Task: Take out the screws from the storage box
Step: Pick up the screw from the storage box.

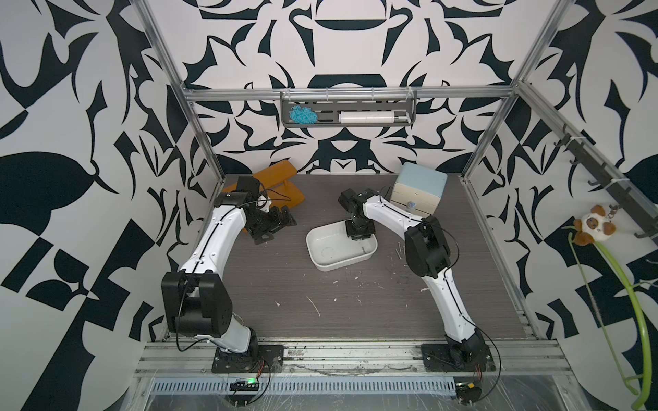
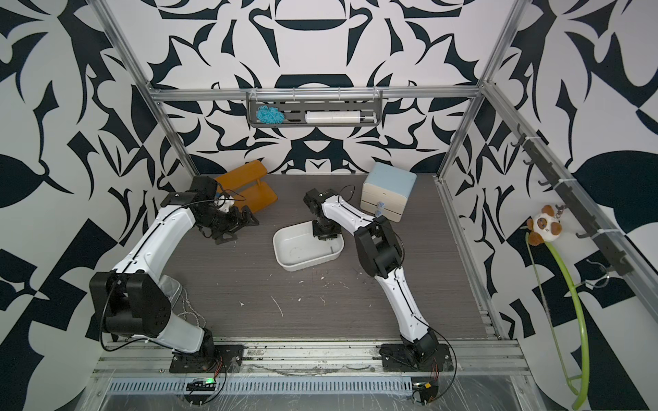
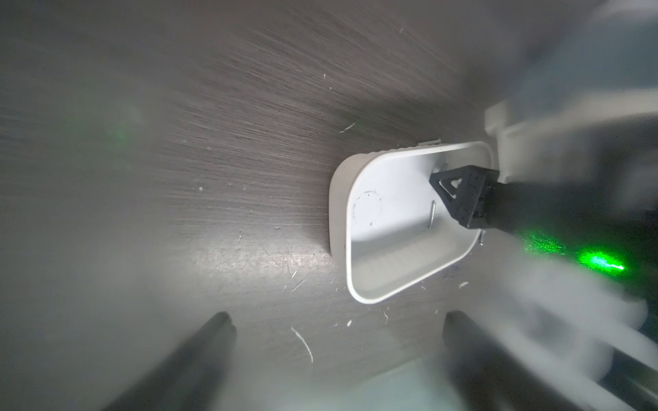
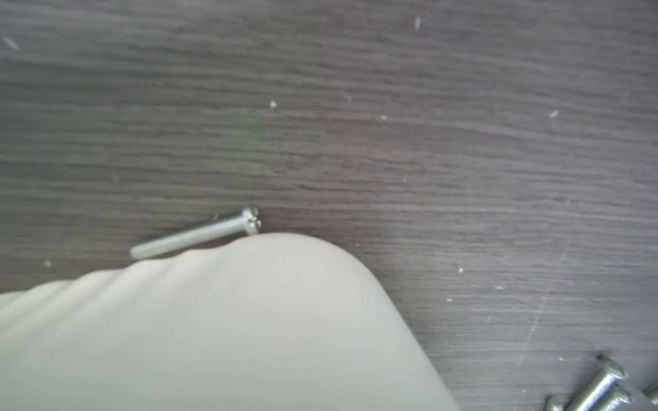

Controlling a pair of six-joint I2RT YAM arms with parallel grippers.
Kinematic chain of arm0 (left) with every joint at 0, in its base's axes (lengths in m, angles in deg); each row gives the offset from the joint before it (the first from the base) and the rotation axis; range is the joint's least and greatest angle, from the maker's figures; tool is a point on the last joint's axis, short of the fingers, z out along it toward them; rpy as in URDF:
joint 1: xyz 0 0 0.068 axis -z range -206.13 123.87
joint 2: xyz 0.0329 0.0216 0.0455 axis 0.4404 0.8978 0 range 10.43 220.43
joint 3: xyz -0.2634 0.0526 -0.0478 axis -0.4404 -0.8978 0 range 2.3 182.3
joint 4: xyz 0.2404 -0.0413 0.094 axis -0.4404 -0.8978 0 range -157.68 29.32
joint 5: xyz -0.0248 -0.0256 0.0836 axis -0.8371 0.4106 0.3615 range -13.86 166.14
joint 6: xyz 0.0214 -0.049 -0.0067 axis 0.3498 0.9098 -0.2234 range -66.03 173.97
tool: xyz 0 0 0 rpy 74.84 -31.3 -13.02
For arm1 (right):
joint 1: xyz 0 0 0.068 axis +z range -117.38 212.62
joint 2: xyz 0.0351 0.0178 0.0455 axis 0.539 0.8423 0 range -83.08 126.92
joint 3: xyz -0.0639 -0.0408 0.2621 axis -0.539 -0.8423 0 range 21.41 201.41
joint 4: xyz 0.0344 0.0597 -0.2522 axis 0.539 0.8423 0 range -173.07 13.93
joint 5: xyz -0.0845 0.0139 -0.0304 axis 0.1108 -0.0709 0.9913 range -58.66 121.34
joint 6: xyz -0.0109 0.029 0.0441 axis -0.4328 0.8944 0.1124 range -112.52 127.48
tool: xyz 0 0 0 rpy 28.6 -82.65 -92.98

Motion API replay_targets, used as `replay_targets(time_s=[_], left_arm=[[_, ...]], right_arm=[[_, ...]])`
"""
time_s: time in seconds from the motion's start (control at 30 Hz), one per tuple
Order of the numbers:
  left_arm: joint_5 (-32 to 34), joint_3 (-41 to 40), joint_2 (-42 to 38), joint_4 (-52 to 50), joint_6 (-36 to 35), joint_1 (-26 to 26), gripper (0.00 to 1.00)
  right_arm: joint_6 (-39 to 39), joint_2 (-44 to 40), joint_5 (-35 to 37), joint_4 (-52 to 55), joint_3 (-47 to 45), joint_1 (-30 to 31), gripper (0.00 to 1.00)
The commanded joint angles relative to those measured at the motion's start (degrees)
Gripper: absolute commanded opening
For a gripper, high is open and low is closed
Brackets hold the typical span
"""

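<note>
right claw [image 3: 437,182] — inside storage box [image 3: 338,213], grip unclear

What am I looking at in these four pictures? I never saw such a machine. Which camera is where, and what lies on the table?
Two white-and-black robot arms stand on a dark grey table. Two pictures look down from above; the other two come from cameras on the arms' wrists. The left tool hangs open and empty. The right tool reaches into the shallow white plastic storage box, where a silvery metal screw lies; whether it grips anything I cannot tell. More screws lie on the table beside the box. An orange two-tier shelf and a cream drawer cabinet stand behind.
</note>
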Motion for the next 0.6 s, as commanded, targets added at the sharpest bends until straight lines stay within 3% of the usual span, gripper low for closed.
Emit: replay_targets(time_s=[0.0,0.1,0.4,0.57], left_arm=[[-0.7,-1.1,-1.2,-0.1,-0.4,0.0,0.99],[-0.8,-1.0,-1.2,-0.1,-0.4,-0.1,0.99],[-1.0,-1.0,-0.9,-0.2,-0.4,-0.1,0.99],[-1.1,-0.9,-1.0,-0.1,-0.5,-0.1,0.99]], right_arm=[[-1.1,0.3,-0.8,-0.1,-0.6,-0.2,0.26],[-0.4,0.7,-0.5,0.1,-0.2,-0.3,0.26],[-0.3,1.5,-2.0,0.2,-0.1,-0.4,0.05],[-1.1,-0.7,-1.7,0.4,0.8,-0.1,0.0]])
